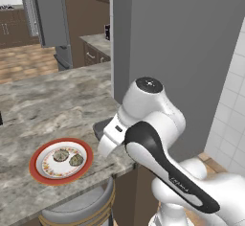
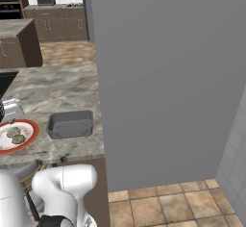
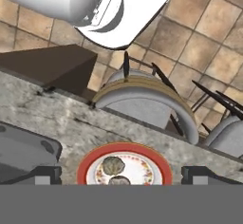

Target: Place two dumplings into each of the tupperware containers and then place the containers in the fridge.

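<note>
On the marbled grey-brown stone counter (image 1: 52, 100), as the left base camera sees it, sits a round red-rimmed patterned plate (image 1: 61, 162) carrying two small mottled beige-tan dumplings (image 1: 68, 157), side by side; just beyond the plate's right edge, a corner of a shallow dark-grey rectangular tupperware container (image 1: 101, 127) peeks from behind the white arm; a tall plain grey wall (image 1: 182, 52) rises immediately behind it.

From the right base camera, the same container (image 2: 70, 124) lies whole on the counter and looks empty, close against the wall's (image 2: 168, 77) flat side; the plate (image 2: 17, 135) with both dumplings (image 2: 15, 135) rests near it to the left.

Through the hand camera, the gripper (image 3: 121, 174) hovers over the plate (image 3: 124, 163), its two dark fingertips (image 3: 45, 174) standing wide apart and gripping nothing; the dumplings (image 3: 114, 166) lie between them below; the container's (image 3: 26, 154) rim shows at the left; a round grey-cushioned stool with a tan wooden rim (image 3: 147, 102) stands beyond the counter edge.

By my reckoning the task has barely begun: no dumpling is in the container, nothing is in the fridge, and I see just one container and two dumplings.
</note>
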Motion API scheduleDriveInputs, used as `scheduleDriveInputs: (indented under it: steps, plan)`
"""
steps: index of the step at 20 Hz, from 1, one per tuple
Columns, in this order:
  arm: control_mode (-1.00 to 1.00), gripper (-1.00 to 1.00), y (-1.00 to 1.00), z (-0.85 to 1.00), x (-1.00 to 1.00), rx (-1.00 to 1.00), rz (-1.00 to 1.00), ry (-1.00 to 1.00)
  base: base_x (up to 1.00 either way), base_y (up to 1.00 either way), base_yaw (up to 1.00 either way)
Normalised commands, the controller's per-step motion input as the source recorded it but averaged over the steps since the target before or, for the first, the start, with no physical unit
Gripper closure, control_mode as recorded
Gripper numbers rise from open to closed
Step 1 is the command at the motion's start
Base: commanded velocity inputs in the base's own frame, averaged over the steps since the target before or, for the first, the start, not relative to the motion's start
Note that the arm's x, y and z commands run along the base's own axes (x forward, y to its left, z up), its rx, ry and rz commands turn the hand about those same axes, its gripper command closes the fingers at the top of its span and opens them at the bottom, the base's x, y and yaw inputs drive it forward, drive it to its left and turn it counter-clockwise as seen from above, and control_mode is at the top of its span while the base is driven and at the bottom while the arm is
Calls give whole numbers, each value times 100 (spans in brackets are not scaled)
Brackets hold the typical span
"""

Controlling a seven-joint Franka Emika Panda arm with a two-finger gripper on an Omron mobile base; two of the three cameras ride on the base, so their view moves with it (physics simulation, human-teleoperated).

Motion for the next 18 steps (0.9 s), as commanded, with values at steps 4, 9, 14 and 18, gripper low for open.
scheduleDriveInputs:
  steps: [4,9,14,18]
  plan:
    - [-100,-100,47,-1,0,0,0,14,0,0,0]
    - [-100,-100,46,-15,3,0,-12,24,0,0,0]
    - [-100,-100,5,-38,13,0,-17,12,0,0,0]
    - [-100,-100,0,-31,18,0,-16,12,0,0,0]
